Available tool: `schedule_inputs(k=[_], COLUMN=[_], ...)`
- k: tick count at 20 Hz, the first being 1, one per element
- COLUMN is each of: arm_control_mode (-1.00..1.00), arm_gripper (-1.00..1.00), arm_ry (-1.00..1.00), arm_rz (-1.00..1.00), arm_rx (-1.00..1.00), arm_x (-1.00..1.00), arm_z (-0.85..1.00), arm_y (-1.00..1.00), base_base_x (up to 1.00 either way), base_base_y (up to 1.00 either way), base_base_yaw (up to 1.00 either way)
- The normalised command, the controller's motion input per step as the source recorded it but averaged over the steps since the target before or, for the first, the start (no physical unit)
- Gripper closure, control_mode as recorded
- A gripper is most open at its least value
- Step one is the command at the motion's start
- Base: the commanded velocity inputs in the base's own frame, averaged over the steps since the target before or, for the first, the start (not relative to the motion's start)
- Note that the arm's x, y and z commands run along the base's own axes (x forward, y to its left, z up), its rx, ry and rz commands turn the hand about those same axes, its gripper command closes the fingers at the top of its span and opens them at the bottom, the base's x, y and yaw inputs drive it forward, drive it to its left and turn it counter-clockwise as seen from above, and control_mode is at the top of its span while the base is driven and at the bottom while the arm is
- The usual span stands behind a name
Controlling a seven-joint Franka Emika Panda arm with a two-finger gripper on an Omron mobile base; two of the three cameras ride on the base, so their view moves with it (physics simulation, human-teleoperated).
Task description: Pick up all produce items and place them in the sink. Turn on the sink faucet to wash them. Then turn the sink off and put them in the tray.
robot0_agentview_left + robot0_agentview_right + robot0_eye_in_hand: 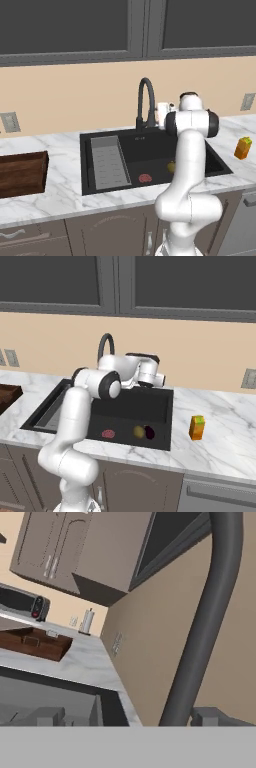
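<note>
Both produce items (144, 432) already in the sink (160, 406); gripper (161, 379) released beside faucet (105, 347), washing and traying left.

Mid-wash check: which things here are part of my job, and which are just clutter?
Job:
- yellow produce and purple produce, both in the sink
- faucet, with the open gripper beside it
- tray, on the counter left of the sink

Lying about:
- red disc in the sink
- orange block on the counter

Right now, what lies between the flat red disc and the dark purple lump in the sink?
The olive-yellow roundish lump sits between the flat red disc and dark purple lump, seen in the right base view.
</note>
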Motion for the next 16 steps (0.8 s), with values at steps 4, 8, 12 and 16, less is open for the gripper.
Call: schedule_inputs(k=[4,8,12,16], arm_control_mode=[-1.00,-1.00,-1.00,-1.00], arm_gripper=[-1.00,-1.00,-1.00,-1.00], arm_ry=[0.00,-0.01,0.00,0.02], arm_rz=[0.05,0.02,0.00,0.00], arm_rx=[0.00,0.00,0.00,0.00], arm_x=[0.16,0.02,0.02,0.08], arm_z=[-0.12,-0.03,-0.01,0.00], arm_y=[0.08,0.00,0.00,0.00], base_base_x=[0.00,0.00,0.00,0.00], base_base_y=[0.00,0.00,0.00,0.00], base_base_yaw=[0.00,0.00,0.00,0.00])
